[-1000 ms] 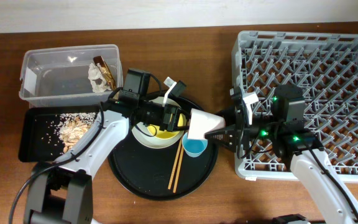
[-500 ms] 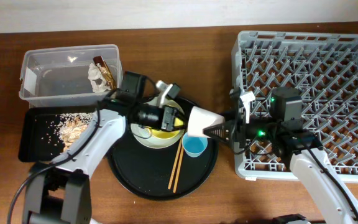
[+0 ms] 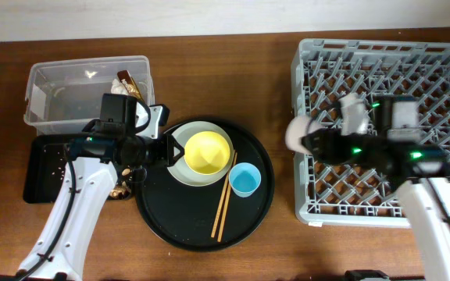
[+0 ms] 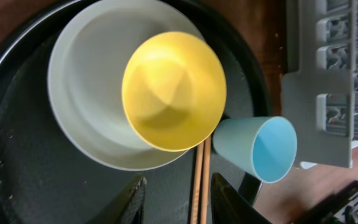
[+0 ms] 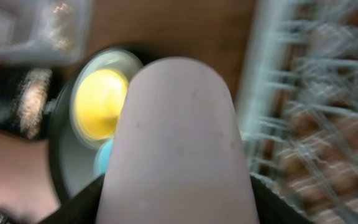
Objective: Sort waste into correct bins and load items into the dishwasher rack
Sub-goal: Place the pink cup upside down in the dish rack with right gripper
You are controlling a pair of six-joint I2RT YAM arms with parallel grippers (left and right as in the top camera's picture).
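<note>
Low in the centre, the chopsticks (image 3: 223, 199) and a blue cup (image 3: 245, 180) sit on the round tray (image 3: 170, 218), just beside the plate (image 3: 198, 179) bearing the yellow bowl (image 3: 207, 151). The left gripper (image 3: 166, 150) is at the plate's left rim, jaws spread and empty. Right of centre, the right gripper (image 3: 312, 140) pinches the pink cup (image 3: 297, 133) in its jaws at the rack's (image 3: 444, 70) left edge.

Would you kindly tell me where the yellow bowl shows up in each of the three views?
Overhead: the yellow bowl is left of centre, sitting on the plate.
Left wrist: it is near the centre, in the upper half.
Right wrist: it is blurred, at the left, beside the pink cup.
Shared landmark: the blue cup, close beside the bowl.
</note>
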